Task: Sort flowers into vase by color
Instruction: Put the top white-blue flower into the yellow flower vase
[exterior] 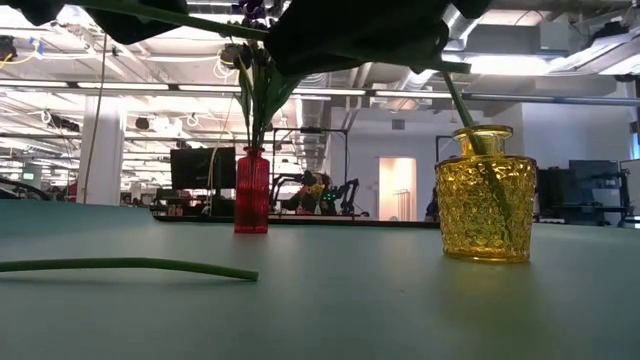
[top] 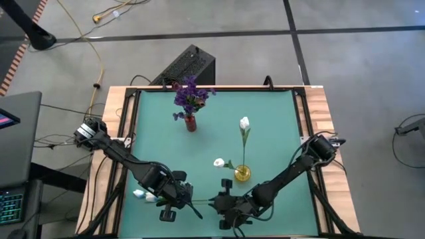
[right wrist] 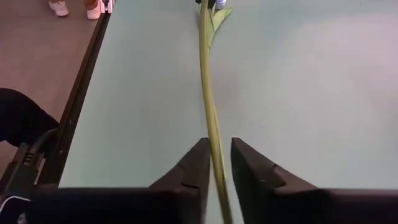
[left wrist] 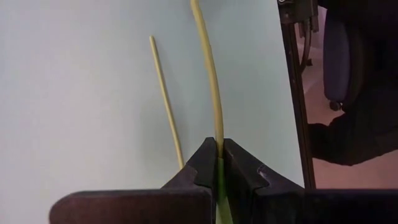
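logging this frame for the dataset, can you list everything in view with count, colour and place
table: one, green top, wooden edges
red vase: one, far left-centre, holds purple flowers
yellow vase: one, right of centre, holds two white flowers
pale blue-white flowers: two, green stems, near edge by the left gripper
black box: one, on floor beyond table
left gripper: shut on one stem
right gripper: jaws either side of the same stem

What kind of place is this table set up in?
Probably a robotics lab or open industrial workspace: exposed ceiling ducts, monitors on benches behind the green table, cables across the concrete floor.
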Controlling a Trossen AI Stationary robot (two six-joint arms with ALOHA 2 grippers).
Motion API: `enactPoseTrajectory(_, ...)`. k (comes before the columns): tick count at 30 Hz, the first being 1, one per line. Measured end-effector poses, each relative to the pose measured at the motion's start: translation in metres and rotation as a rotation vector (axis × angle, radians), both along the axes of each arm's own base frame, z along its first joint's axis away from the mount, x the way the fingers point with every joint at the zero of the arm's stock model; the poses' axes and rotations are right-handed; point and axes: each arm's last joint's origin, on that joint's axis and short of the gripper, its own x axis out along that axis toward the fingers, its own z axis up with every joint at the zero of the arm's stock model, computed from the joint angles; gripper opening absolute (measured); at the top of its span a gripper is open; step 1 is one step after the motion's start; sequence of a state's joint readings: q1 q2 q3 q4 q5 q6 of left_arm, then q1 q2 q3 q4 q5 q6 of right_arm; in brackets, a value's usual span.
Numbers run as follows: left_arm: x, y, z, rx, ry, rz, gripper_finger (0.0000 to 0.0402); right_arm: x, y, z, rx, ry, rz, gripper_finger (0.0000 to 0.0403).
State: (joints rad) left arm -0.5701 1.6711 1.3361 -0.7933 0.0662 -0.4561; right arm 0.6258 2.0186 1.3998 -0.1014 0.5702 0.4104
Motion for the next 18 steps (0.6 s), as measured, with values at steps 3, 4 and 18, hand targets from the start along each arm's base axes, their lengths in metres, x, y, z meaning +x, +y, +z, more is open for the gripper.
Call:
enactPoseTrajectory(3, 0.0, 0.0, 0.0, 0.001, -0.001, -0.002, 0.0002, -0.001, 0.001, -0.001, -0.003, 0.007, 0.004, 0.0055)
enactPoseTrajectory(4, 0.0, 0.0, 0.0, 0.003, -0.002, -0.004, 0.0002, -0.001, 0.001, -0.001, -0.004, 0.009, 0.006, 0.0044)
enactPoseTrajectory(18, 0.004, -0.005, 0.011, 0.052, -0.113, -0.112, 0.0128, -0.009, 0.005, -0.006, 0.072, 0.105, 0.04, 0.0026)
